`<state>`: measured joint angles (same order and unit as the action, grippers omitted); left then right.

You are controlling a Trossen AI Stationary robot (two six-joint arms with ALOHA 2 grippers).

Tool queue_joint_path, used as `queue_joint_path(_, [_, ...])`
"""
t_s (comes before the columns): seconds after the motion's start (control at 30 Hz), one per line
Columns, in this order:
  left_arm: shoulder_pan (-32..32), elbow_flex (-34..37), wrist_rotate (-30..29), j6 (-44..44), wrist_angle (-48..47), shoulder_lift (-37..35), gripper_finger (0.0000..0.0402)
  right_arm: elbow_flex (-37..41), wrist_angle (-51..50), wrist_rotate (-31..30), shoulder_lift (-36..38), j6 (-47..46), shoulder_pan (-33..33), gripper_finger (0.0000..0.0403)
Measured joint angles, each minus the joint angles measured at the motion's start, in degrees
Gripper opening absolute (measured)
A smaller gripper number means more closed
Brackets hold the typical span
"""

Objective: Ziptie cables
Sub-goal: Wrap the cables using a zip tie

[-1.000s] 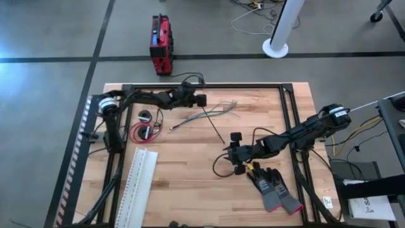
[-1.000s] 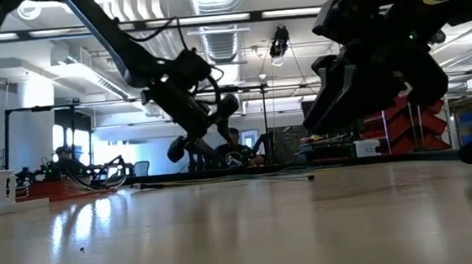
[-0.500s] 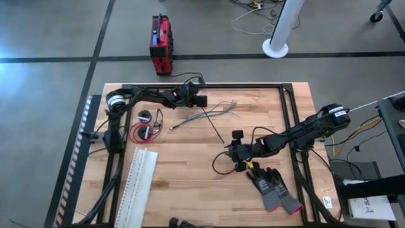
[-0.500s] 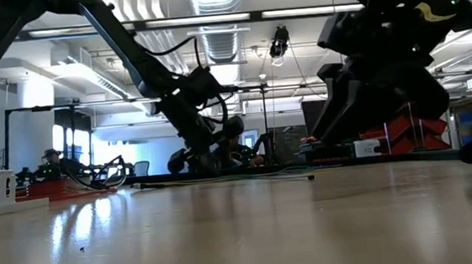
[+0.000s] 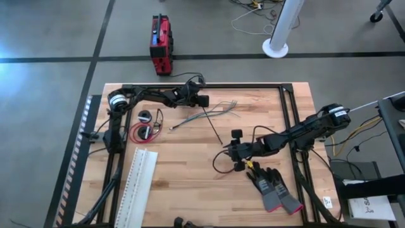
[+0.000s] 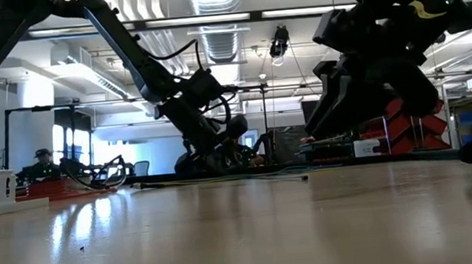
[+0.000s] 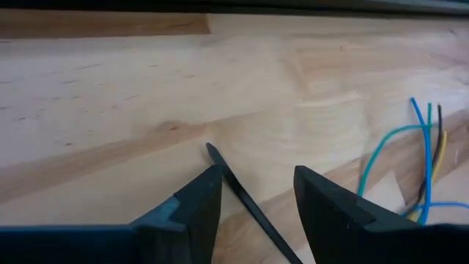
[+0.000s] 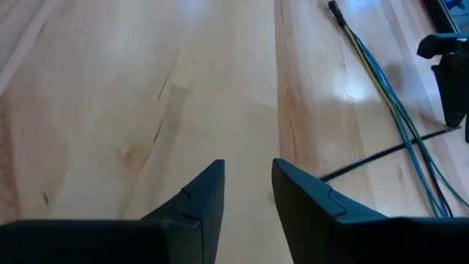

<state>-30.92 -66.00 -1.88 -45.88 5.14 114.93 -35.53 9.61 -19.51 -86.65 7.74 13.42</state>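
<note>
Left gripper point(image 5: 204, 101) sits at twelve o'clock on the table point(image 5: 190, 183), low over the wood, jaws narrowly parted with a thin black strip point(image 7: 245, 198) lying between the fingers point(image 7: 192, 202). Cables point(image 5: 218, 109): coloured strands fanned just beside it; red-and-black coil point(image 5: 142, 132) at nine o'clock. Right gripper point(image 5: 235, 151) near centre, jaws narrowly apart, nothing between them. Gloves point(image 5: 273, 188) at five o'clock.

Two dark jointed arms with wedge-shaped black fingers point(image 7: 194, 202).
</note>
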Motion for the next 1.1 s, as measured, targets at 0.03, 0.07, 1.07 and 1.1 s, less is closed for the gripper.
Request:
queue_joint_path(0.03, [0.2, 0.0, 0.1, 0.4, 0.0, 0.0, 0.0158, 0.2, 0.2, 0.0, 0.0, 0.3, -0.3, 0.0101])
queue_joint_path(0.07, [0.3, 0.0, 0.2, 1.1, -0.1, 0.0, 0.0159, 0.4, 1.0, 0.0, -0.3, 0.4, -0.6, 0.0099])
queue_joint_path(1.07, [-0.1, 3.8, -0.4, 24.1, -12.1, -10.2, 0.0118, -0.4, 7.9, -5.3, -12.8, -21.2, -7.0, 0.0])
queue_joint_path(1.1, [0.0, 5.2, -0.4, 24.3, -11.3, -11.1, 0.0116, -0.6, 8.3, -4.2, -13.1, -21.2, -7.0, 0.0])
